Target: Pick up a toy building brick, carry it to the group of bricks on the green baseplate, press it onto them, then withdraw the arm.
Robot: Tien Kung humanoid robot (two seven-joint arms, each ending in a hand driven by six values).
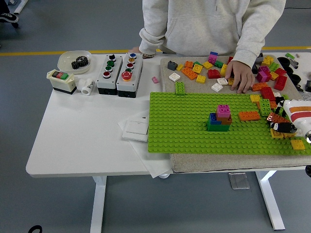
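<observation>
The green baseplate lies on a beige cloth. A group of bricks stands on it: green and blue at the bottom, orange at the side, a pink one on top. Several loose bricks lie on the cloth behind the plate. An orange brick lies on the plate right of the group. My right hand comes in at the right edge and sits over small bricks at the plate's right border. A person's hand rests flat on loose bricks behind the plate. My left arm is out of view.
Two button boxes, a switch box, a white bowl with a gear and a white cylinder stand at the back left. White plates on paper lie left of the baseplate. The person stands at the far side.
</observation>
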